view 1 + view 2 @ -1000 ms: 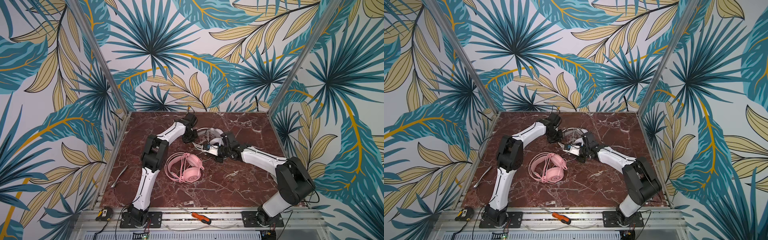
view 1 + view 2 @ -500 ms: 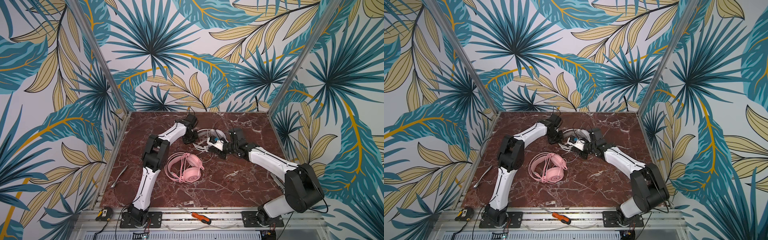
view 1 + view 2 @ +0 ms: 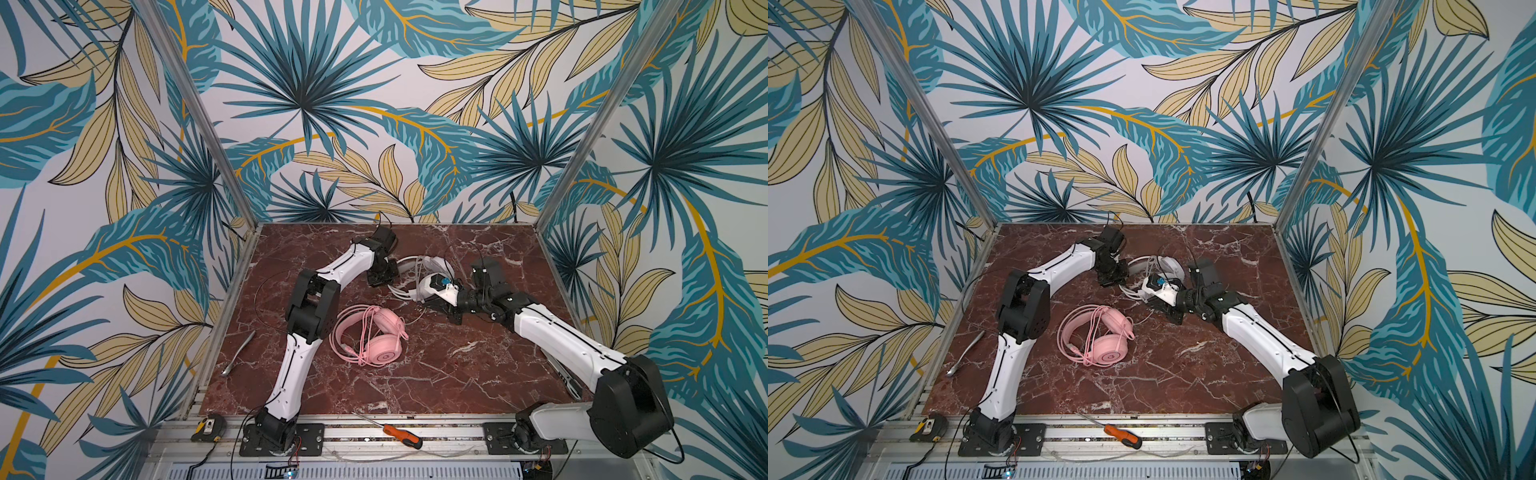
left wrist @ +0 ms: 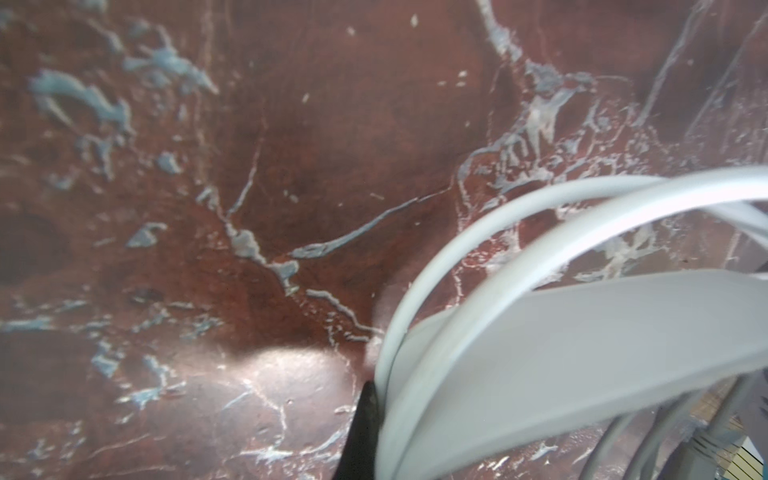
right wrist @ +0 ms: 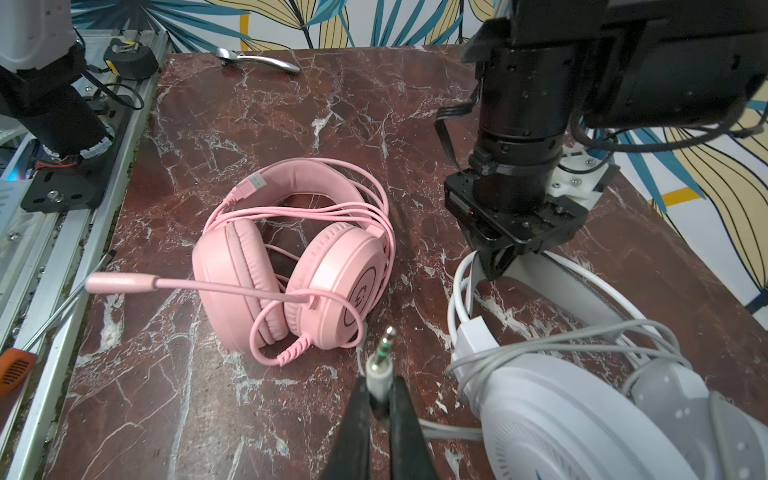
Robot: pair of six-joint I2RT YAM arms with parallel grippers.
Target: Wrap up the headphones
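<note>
Nearing its last turn, the white cable [image 5: 454, 299] is seen looped around the band [image 5: 582, 295] of the white headset [image 5: 561, 419]. Its plug [image 5: 380, 359] is pinched between the narrow jaws of the right gripper [image 5: 380, 388]. The band is clamped in the closed jaws of the left gripper [image 5: 494, 266], so the white headset lies just beside the right jaws and between the left ones. Over the past second the right elbow has been swung outward and lowered, while the plug has been kept close beside the white headset; the left arm has not been moved. Little slack appears to be left, so a final tuck is judged to be what remains. The pink headset [image 5: 340, 282], already bound with its own cable, rests on the bench [image 5: 249, 124] straight ahead of the right jaws and apart from the left ones.
</note>
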